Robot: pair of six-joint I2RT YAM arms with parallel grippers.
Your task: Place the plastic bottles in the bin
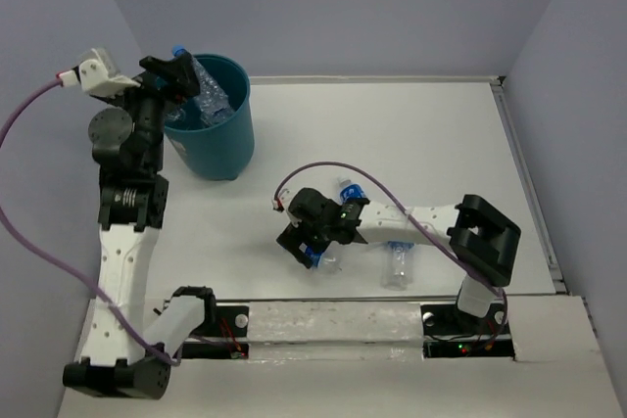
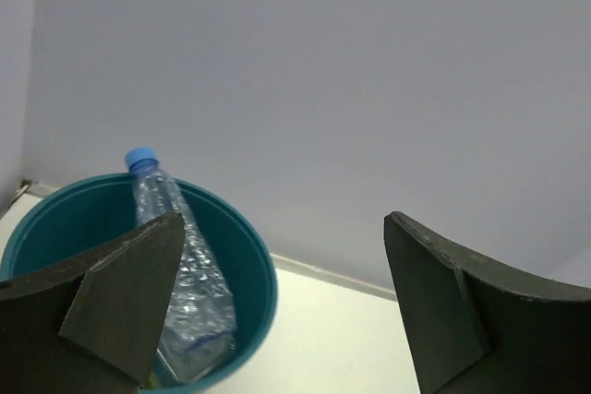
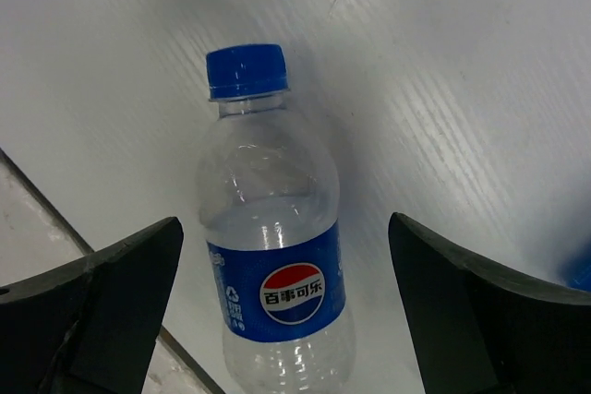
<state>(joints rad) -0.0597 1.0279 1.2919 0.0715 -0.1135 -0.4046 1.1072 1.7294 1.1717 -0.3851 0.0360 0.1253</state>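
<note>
Right claw (image 3: 284,306) is wide open over a bottle (image 3: 273,256) — ready to grab; left claw (image 2: 282,306) (open, empty) hangs over the far bin (image 1: 221,142).

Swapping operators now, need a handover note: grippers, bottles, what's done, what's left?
Left gripper: open, empty, above the bin.
Right gripper: open, straddling a Pepsi bottle lying on the table; not gripped yet.
Done: at least one blue-capped bottle leans inside the bin.
Left: the Pepsi bottle, a second bottle on the far side of the right arm, and a third bottle on its near side.
</note>
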